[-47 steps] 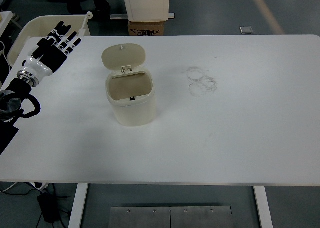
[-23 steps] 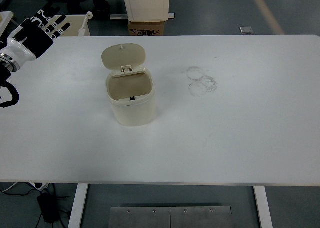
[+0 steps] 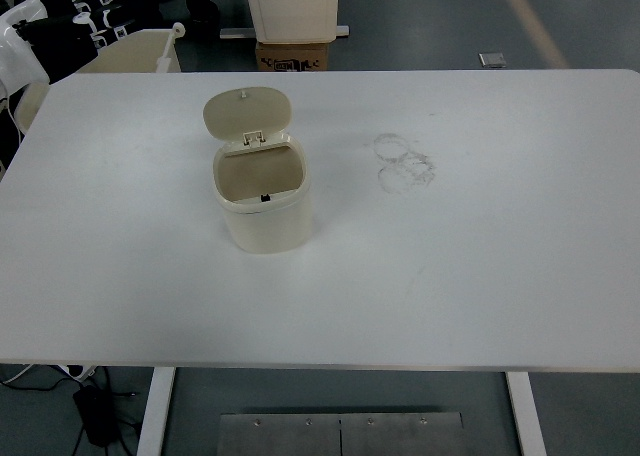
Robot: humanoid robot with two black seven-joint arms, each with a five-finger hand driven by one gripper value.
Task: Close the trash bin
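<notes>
Fingers (image 3: 100,6) extended (left hand (image 3: 60,26)) | one bin (image 3: 262,201), lid (image 3: 247,113) up

Only a small part of the robot shows, up in the top left corner. It is the left hand (image 3: 60,21). The hand is mostly black, with a smooth white shell on one side. The fingers (image 3: 105,6) are black too, and they have small white or pale blocks at the joints, like little squares in a row. The black parts look dull, and the white shell looks shiny. The rest of the arm is cut off by the edge.
</notes>
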